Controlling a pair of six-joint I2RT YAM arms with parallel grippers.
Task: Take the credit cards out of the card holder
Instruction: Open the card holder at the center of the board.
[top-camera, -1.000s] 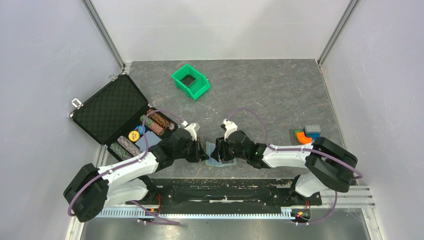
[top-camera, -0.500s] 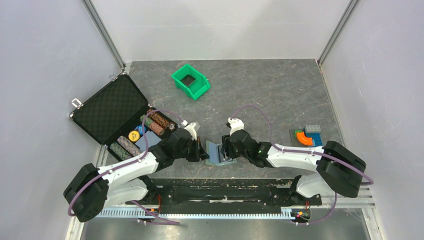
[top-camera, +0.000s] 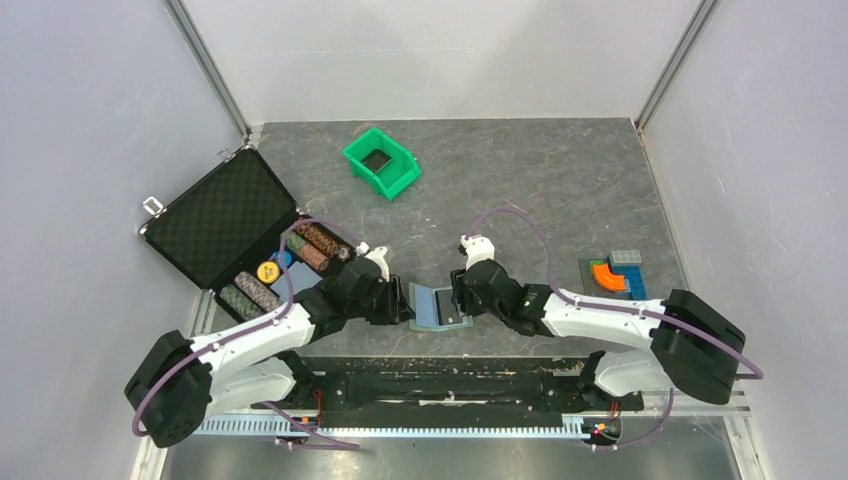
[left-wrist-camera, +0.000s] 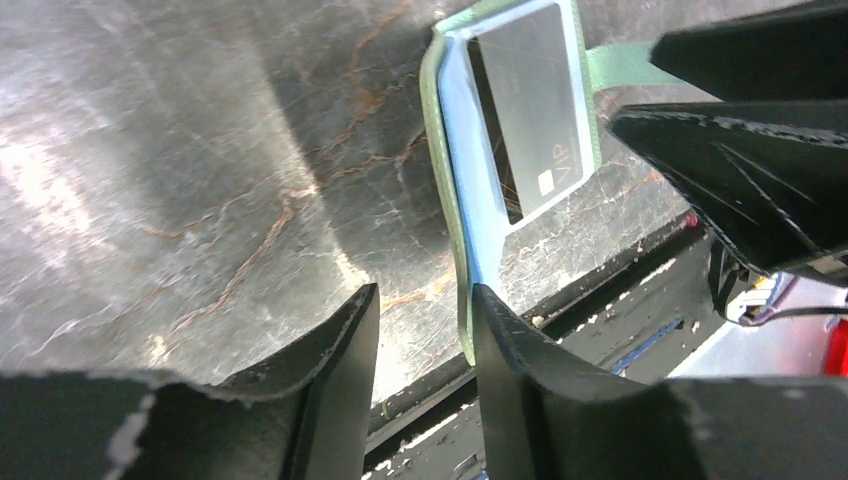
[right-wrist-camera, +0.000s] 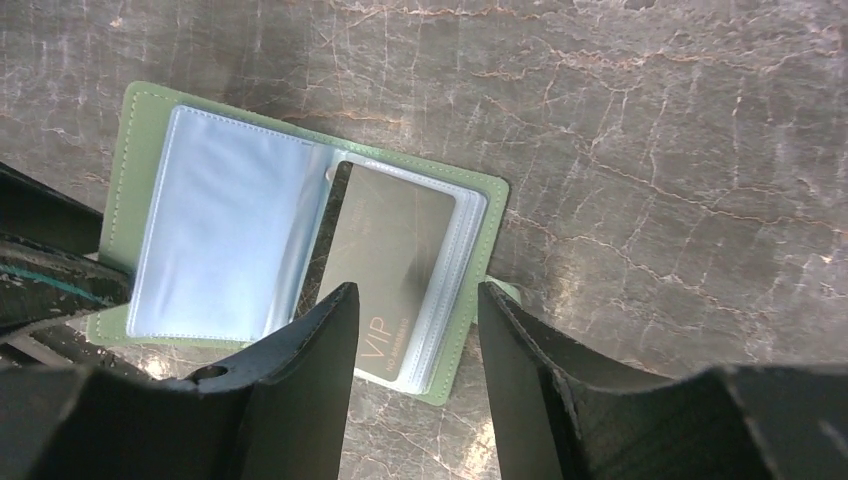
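Card holder (top-camera: 437, 305) between left tool (left-wrist-camera: 420, 300) and right tool (right-wrist-camera: 415, 295)

The card holder (right-wrist-camera: 128, 190) lies open, its left flap raised, on the worktop (right-wrist-camera: 650, 150), close to its near edge. Its cover is pale green and its inner sleeves light blue, with a small green tab (left-wrist-camera: 620, 66) jutting from one side. One dark credit card (right-wrist-camera: 385, 270) marked "VIP" sits askew in one sleeve, seemingly partly slid out. Whether more cards lie under it cannot be told.
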